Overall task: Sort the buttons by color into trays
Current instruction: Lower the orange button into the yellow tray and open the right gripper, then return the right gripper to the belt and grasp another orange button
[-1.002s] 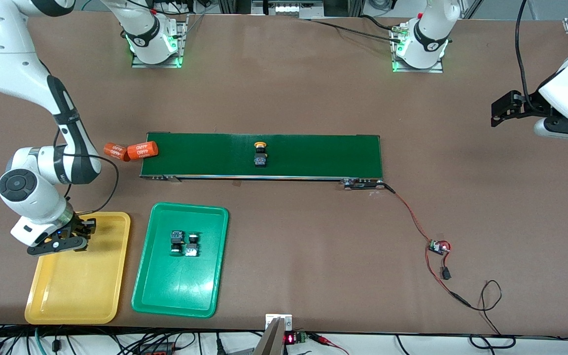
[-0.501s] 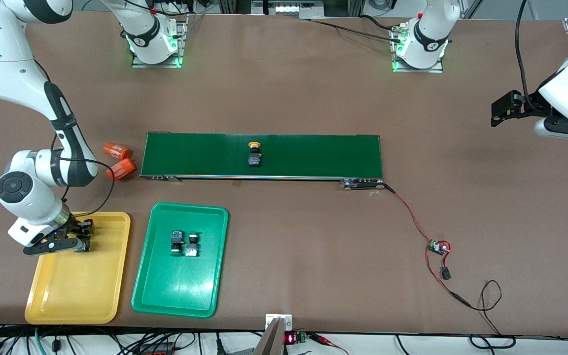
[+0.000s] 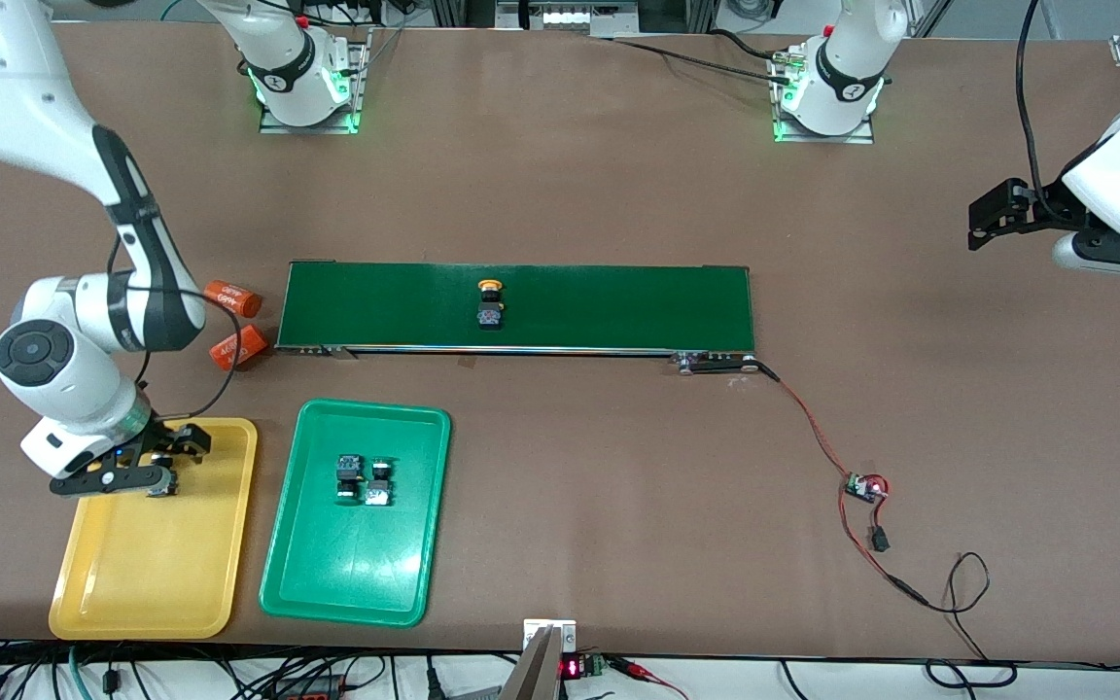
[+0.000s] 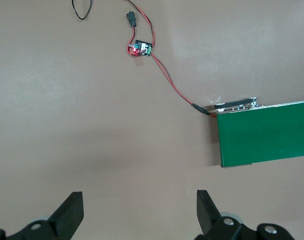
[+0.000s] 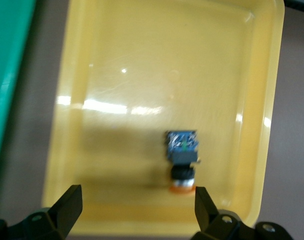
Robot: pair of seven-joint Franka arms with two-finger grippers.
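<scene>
My right gripper hangs open just above the yellow tray, at the end of it farther from the front camera. In the right wrist view a yellow-orange-capped button lies on its side in the yellow tray, free between the open fingers of the right gripper. In the front view my hand hides this button. Another yellow-capped button sits on the dark green belt. Two buttons lie in the green tray. My left gripper waits open over bare table, empty.
Two orange numbered cylinders lie on the table off the belt's end toward the right arm. A small circuit board with red and black wires trails from the belt's other end. The green tray's edge lies close beside the yellow one.
My right gripper has opened and let the button go into the yellow tray. The belt's button has drifted toward the right arm's end. One orange cylinder has rolled off the belt onto the table.
</scene>
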